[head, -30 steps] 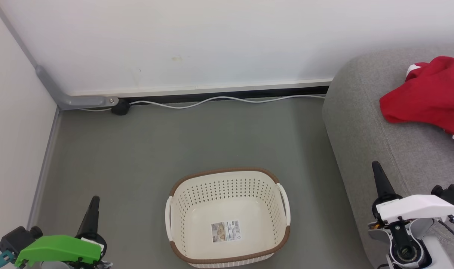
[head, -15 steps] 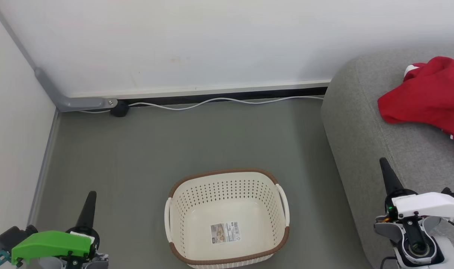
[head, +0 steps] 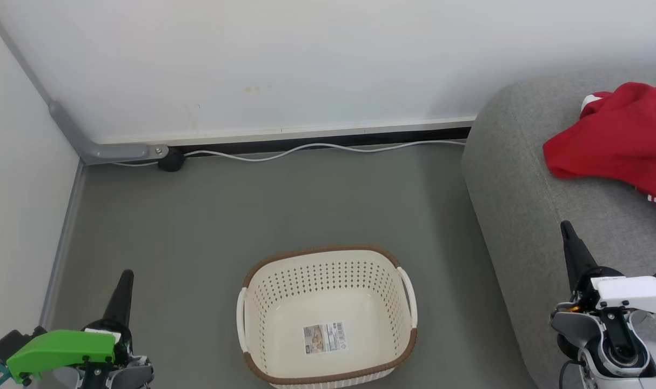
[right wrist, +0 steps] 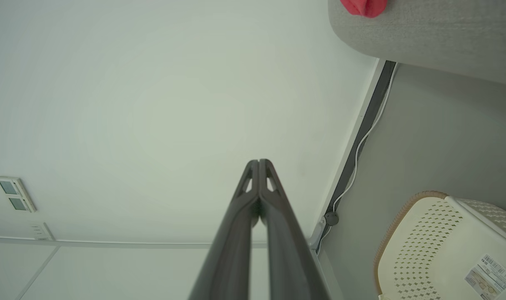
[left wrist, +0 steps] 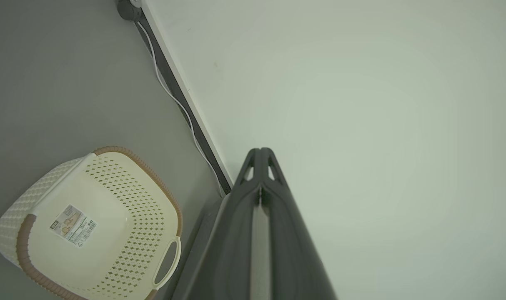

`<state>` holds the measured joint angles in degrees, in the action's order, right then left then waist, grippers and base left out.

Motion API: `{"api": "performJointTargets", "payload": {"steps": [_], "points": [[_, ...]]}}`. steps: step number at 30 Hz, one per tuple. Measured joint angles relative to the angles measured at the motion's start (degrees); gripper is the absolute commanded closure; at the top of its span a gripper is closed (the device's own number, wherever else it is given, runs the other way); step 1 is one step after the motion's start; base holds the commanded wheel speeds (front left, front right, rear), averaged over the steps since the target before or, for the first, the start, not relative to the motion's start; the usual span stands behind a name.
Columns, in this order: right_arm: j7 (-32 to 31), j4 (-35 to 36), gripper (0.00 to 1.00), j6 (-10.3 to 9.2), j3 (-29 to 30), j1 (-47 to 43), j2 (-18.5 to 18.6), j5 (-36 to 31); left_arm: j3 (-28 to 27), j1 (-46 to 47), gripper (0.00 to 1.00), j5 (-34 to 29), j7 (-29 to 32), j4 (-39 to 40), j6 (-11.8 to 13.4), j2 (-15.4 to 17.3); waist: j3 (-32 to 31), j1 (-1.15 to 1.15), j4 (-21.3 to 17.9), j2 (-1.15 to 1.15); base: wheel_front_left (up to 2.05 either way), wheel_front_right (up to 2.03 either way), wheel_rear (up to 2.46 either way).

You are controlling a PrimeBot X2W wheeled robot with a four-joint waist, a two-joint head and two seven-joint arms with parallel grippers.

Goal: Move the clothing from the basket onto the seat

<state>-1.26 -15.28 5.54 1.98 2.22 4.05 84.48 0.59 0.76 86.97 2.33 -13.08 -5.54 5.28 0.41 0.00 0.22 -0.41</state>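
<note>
Red crumpled cloth garment is laid on the grey woven rounded seat, beyond the right gripper, well apart from the left gripper; both finger pairs are pressed together, nothing held. Garment is cut off at frame edge. Cream perforated plastic basket is set between grippers.

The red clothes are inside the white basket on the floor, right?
No. The red clothes lie on the grey seat, not in the basket. The head view shows the basket on the floor with just a label inside.
</note>
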Motion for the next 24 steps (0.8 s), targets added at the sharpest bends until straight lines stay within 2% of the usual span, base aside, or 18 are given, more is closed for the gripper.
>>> {"api": "performJointTargets", "payload": {"steps": [13, 24], "points": [[-2.1, -0.3, 1.0, 1.0, 2.2, 0.7, 0.1, 10.0, -2.3, 1.7, 1.0, 6.7, 1.7, -1.9, -1.1, -1.2, -0.2, 0.0, -0.2, 0.0, 0.0, 0.0, 0.0], [-2.2, -0.4, 1.0, 1.0, 2.3, 0.9, 0.1, 10.1, -2.4, 1.7, 1.0, 6.8, 1.7, -2.3, -1.1, -1.3, -0.3, 0.0, -0.2, 0.0, 0.0, 0.0, 0.0]]}}
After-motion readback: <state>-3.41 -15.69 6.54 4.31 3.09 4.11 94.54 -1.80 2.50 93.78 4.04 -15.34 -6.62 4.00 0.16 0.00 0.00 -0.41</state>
